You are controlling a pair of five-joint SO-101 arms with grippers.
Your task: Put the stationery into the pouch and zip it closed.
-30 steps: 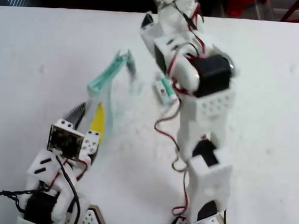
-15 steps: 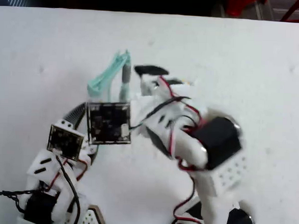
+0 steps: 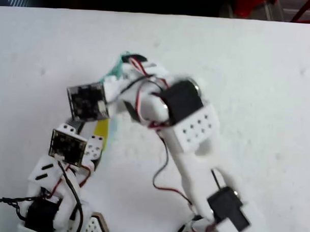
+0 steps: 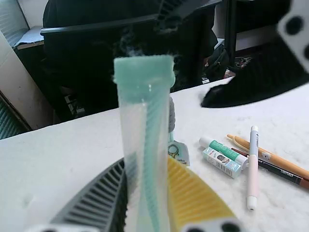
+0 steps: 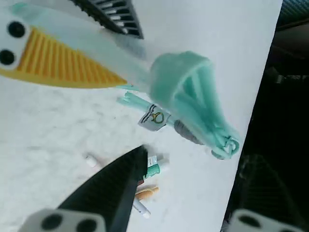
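- The left gripper (image 4: pixel 145 164) has its grey and yellow fingers (image 4: pixel 193 198) clamped on the pouch (image 4: pixel 145 121). They pinch its near end flat, so the pouch stands on edge with the teal zip strip at its far end.
- Held this way, the pouch is probably being kept steady and off its side, so the other arm can work the zip without the soft body sliding on the bench (image 4: pixel 58 159).
- In the high view the right gripper (image 3: pixel 130 64) is across the left arm, at the pouch's far teal end. That is likely where the zip pull sits. Whether it is open or closed I cannot tell.
- The stationery lies on the bench just beside the pouch. There is a white pen (image 4: pixel 252 164), an orange pen (image 4: pixel 270 159) with a dark one alongside, and two small teal-and-white items (image 4: pixel 222 157).
- None of it is inside yet, so this looks like the opening step, with filling and zipping not yet done.
- One risk is that a pull on the zip drags the pouch out of the pinch.
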